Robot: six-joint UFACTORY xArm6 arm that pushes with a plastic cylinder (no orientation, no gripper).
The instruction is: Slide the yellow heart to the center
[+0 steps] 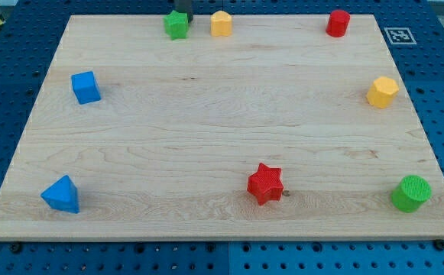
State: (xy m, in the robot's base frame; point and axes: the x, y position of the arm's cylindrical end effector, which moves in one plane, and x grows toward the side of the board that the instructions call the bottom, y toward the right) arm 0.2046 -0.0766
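Yellow heart (221,24) at board's top edge, roughly centred left to right. My tip (188,18) barely visible between it and green star (176,25); no claw, nothing held. Risk: sideways push sends heart rightward or disturbs star.

Rod (186,9) cut off by top edge; my tip (187,20) barely discernible.

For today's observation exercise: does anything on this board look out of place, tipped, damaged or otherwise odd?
Nothing stands out. All blocks sit whole on the wooden board, mostly near its edges. My tip is at the view's top, between the green star and the yellow heart.
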